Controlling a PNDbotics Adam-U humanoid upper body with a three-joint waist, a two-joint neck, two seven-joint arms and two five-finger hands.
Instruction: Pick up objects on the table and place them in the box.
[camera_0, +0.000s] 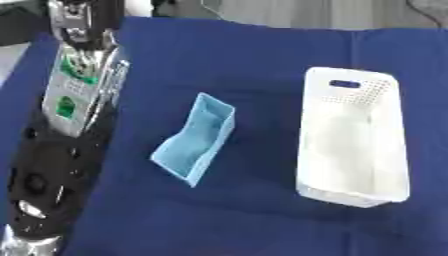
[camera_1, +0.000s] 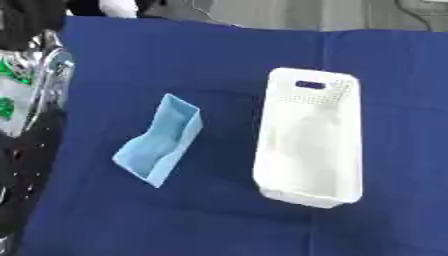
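One arm, black with silver joints and green-marked panels, ran along the left edge of the frame; its hand lay beyond the visible area, so whether the fingers were spread or closed could not be told. A light blue open container lay tilted on the dark blue tablecloth at centre left, apart from the arm. A white perforated box with a handle slot stood upright at centre right, well apart from the container.
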